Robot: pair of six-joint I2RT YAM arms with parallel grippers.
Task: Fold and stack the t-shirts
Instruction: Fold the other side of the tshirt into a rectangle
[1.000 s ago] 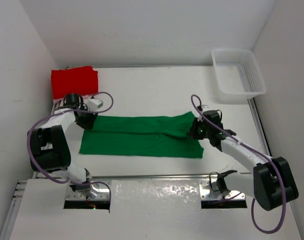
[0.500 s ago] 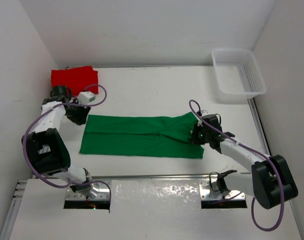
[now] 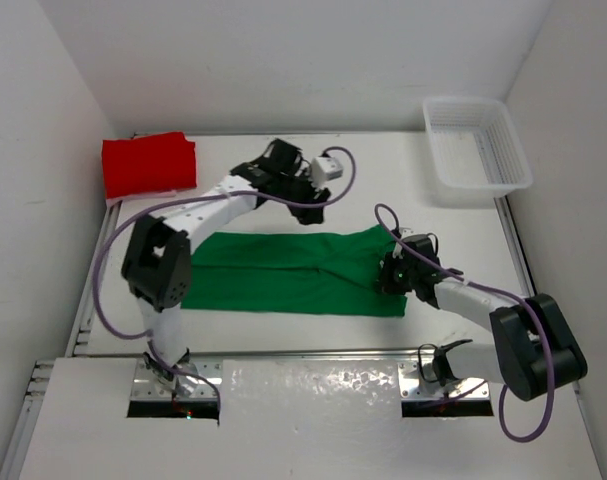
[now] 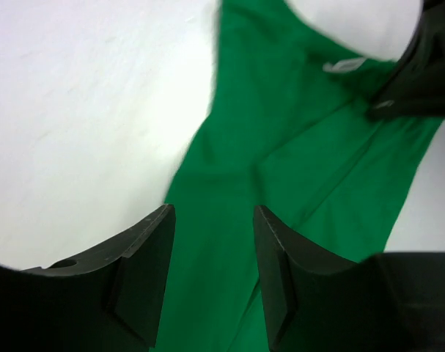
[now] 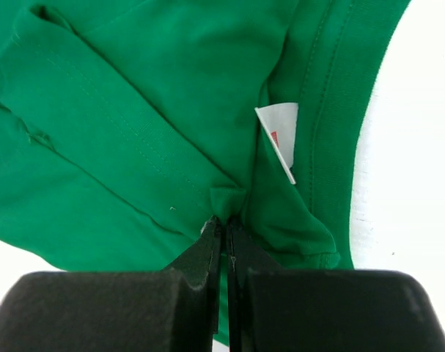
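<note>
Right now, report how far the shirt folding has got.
Done: the red t-shirt lies folded at the far left corner. In hand: the green t-shirt lies as a long folded strip, the right end effector shut on its cloth near the hem; the left end effector is open, holding nothing. Left: finish folding the green one and stack it.

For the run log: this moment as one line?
left gripper: open, empty | right gripper: shut on green cloth t-shirt near hem | red cloth t-shirt: folded, far-left corner
</note>
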